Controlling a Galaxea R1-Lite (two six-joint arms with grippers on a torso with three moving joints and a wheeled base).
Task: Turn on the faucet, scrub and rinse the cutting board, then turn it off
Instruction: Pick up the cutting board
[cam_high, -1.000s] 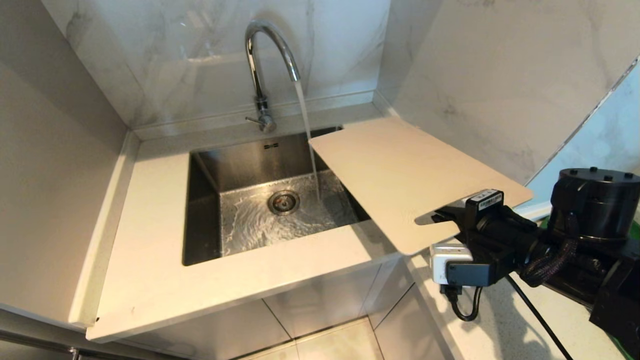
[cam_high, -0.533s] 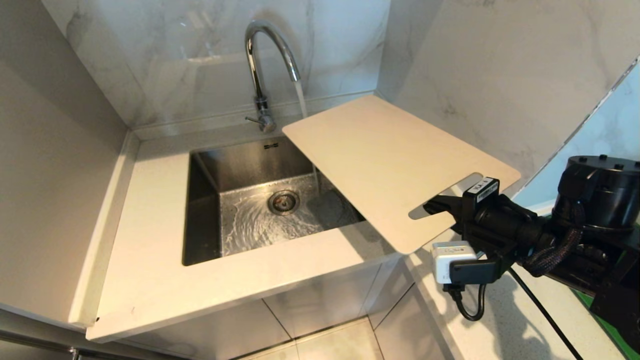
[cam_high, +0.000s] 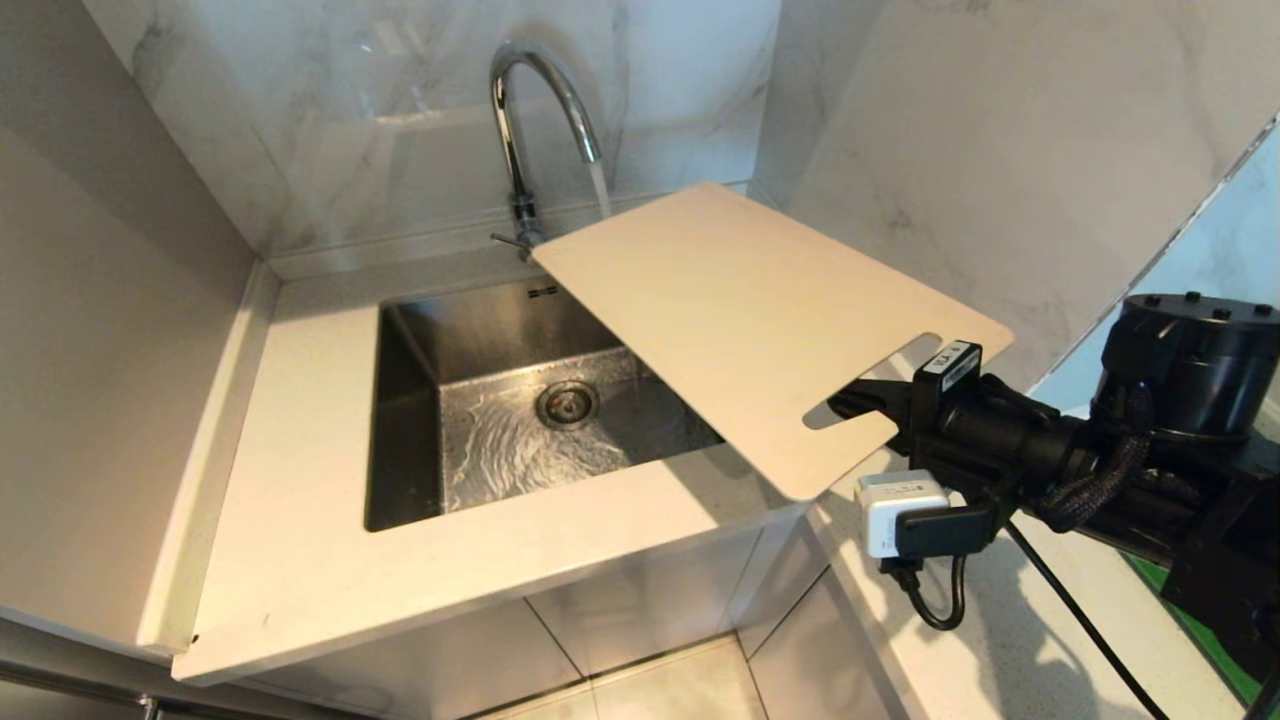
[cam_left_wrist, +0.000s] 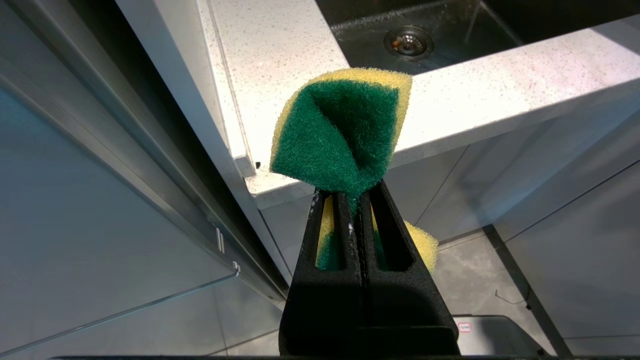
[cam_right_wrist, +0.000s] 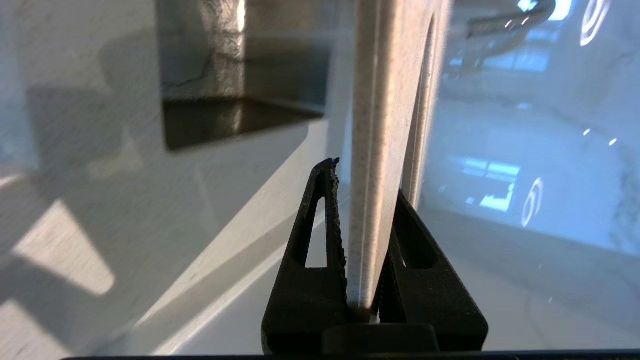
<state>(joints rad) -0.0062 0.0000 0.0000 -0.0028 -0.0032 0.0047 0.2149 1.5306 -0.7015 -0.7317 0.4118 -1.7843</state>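
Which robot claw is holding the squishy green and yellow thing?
The left gripper: it pinches the sponge. The right gripper clamps the cutting board instead.

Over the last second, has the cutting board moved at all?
Yes. The cutting board, held in the right claw, has swung toward the faucet; its far corner now covers the lever base, under the running water.
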